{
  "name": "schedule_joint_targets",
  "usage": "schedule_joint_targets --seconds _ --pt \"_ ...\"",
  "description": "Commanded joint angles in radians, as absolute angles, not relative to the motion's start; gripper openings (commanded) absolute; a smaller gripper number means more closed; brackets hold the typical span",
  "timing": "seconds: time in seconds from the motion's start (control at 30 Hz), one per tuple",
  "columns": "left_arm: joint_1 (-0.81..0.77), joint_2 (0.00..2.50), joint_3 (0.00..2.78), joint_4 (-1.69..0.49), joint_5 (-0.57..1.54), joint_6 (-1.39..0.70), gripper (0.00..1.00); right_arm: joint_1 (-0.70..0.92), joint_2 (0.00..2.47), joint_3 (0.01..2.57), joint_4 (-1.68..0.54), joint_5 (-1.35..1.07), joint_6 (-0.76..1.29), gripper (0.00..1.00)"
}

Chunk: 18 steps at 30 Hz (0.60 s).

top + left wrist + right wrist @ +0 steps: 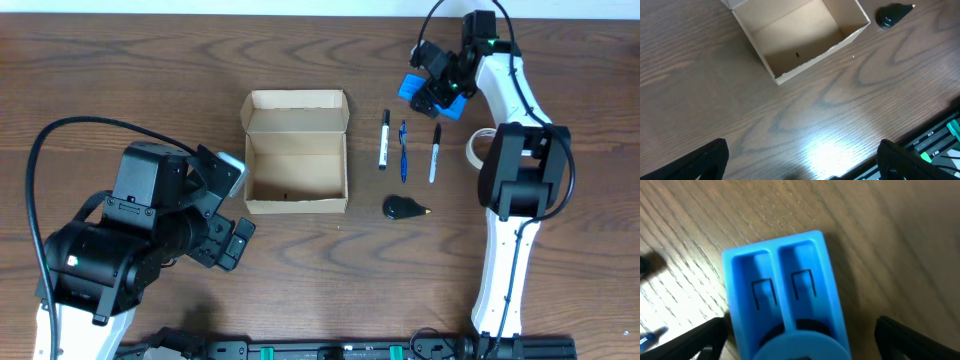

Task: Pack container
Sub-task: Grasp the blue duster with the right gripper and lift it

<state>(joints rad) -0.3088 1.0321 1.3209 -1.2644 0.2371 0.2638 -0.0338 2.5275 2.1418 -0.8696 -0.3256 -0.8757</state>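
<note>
Tan cardboard container near middle of brown wooden tabletop, open on top, lid flap folded back on far side. Right of it, side by side and not touching: white-and-black marker, blue pen, black pen. Below these, a black pointed object. Farther right, tape roll, partly hidden behind right arm. Left tool just beside near left corner of container, fingers apart, gripping nothing. In left wrist view, container ahead, well clear of fingers. Right tool toward far right of tabletop, fingers spread wide, with blue plastic piece lying on the wood between them, one finger clearly apart from it.
</note>
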Motion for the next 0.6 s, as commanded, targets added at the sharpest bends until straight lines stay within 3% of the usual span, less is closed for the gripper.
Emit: schedule_joint_targets --seconds 0.0,0.57 --pt "-0.309 1.033 1.338 -1.268 0.244 0.277 0.95 -0.014 2.559 2.152 -0.867 -0.329 -0.887 0.93" --pt "-0.309 1.033 1.338 -1.269 0.244 0.277 0.95 -0.009 2.564 2.152 -0.855 -0.291 -0.845 0.5"
